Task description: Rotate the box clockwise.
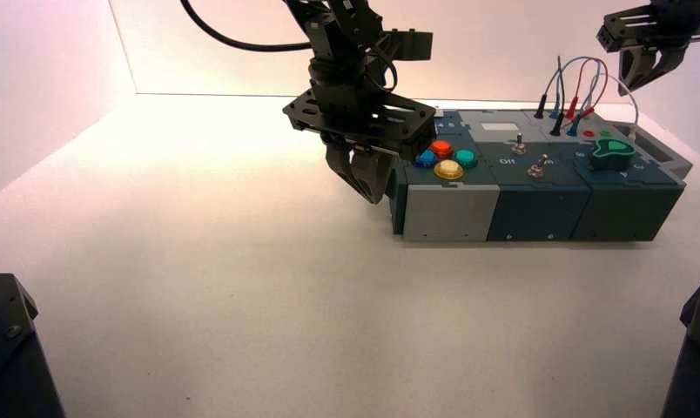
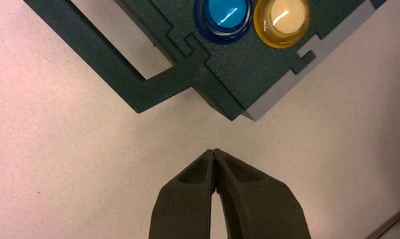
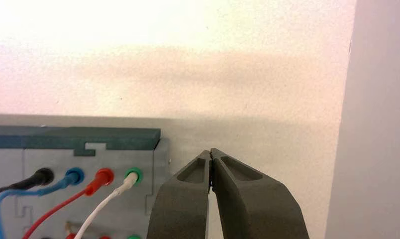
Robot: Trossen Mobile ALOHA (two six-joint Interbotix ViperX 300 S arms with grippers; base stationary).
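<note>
Box: the box [image 1: 538, 178] lies lengthwise on the counter [image 1: 242, 287], right of centre in the high view, long front face toward the robot.
Left gripper: the left gripper [image 1: 364, 178] hangs low at the box's 9 o'clock end, just off the near corner beside the end handle [image 2: 138, 84]; fingers [image 2: 188, 199] pressed together, holding nothing, apart from the box.
Right gripper: the right gripper [image 1: 647, 65] hovers above the far right corner, about 1 o'clock from the box centre, near the plug wires [image 1: 582, 87]; fingers [image 3: 243, 199] closed tip to tip, empty.
Buttons: blue button [image 2: 223, 15] and yellow button [image 2: 281, 20] sit nearest the left gripper.
Risk: a push at the corner may slide the box rather than turn it; closed fingertips could slip off the edge or catch in the handle opening. The right gripper, if lowered, could snag the wires.
Surface: pale, matt, level counter.
Room: plain light walls close behind and to the sides.
</note>
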